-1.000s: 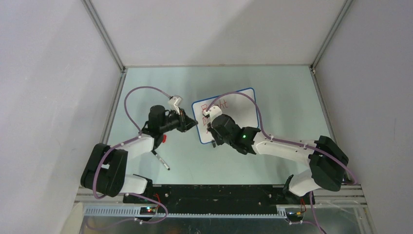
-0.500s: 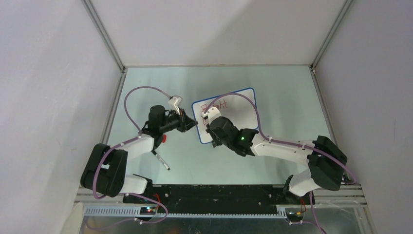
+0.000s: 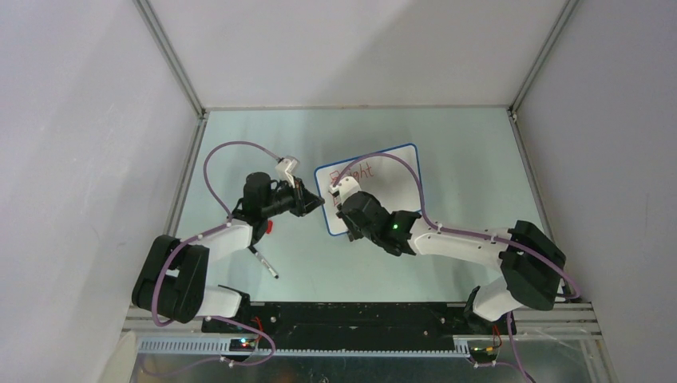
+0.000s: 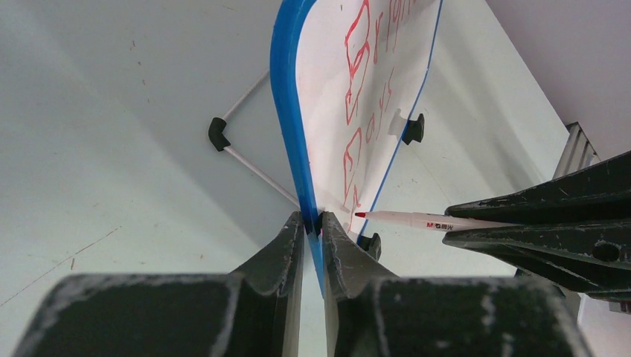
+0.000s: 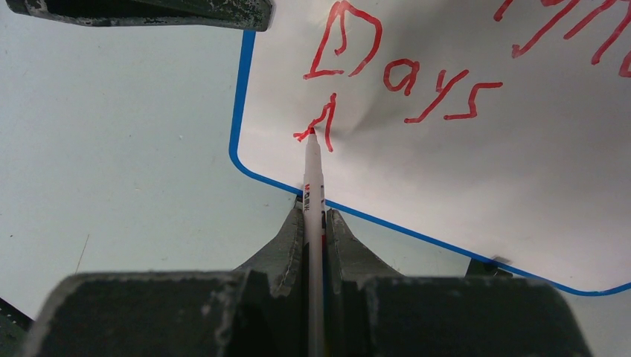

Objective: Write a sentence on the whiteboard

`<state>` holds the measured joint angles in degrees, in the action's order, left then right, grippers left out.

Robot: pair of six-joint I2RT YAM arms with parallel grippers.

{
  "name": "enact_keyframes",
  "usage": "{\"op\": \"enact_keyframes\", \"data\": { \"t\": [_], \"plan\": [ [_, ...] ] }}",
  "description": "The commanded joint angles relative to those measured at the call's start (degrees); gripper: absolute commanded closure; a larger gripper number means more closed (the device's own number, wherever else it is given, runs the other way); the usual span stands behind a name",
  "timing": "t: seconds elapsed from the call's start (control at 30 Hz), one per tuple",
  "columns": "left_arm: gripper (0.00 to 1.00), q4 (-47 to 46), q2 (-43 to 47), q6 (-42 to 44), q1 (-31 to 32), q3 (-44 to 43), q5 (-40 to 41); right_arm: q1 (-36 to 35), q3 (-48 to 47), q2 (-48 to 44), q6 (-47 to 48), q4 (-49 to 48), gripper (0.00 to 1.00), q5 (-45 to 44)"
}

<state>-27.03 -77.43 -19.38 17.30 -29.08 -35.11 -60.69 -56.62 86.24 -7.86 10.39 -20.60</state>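
Right gripper [image 5: 314, 214]: jaws pressed together on the marker [image 5: 313, 175]. Its barrel lies along the jaw line, long axis pointing straight away from the wrist. The red tip touches the whiteboard [image 5: 461, 193] near its lower left corner, on a first stroke that reads as the start of an "A".

The sentence [image 5: 405, 78]: "Days" sits just above the tip, with part of a top line beyond it. The third line is barely begun.

Left gripper [image 4: 312, 223]: fingers pinching the board's blue left rim.

Board position: mid-table [image 3: 463, 152], between the two arms. Long axis runs roughly left to right, slightly skewed. The written face is turned up and toward the arm bases, but the exact tilt cannot be read.

Risks (judgement):
- The surface looks flat around the tip, but too much pressure could flex the board or work it out of the left pinch, smearing strokes.
- The third line starts just above the bottom rim, so tall letters could run off the edge.
- The marker could slip in the jaws on sideways strokes.
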Motion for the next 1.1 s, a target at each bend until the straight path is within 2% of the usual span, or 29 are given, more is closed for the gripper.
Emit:
{"op": "enact_keyframes", "data": {
  "t": [0.0,1.07],
  "plan": [
    [0.84,-1.2,1.8,1.8,0.4,-2.3,-0.2,-0.2,-2.2,0.3,0.7,-2.4,1.00,-1.2],
    [0.84,-1.0,1.8,2.0,0.4,-2.3,-0.1,0.8,-3.0,1.4,0.1,0.0,1.00,-3.7]
  ]
}}
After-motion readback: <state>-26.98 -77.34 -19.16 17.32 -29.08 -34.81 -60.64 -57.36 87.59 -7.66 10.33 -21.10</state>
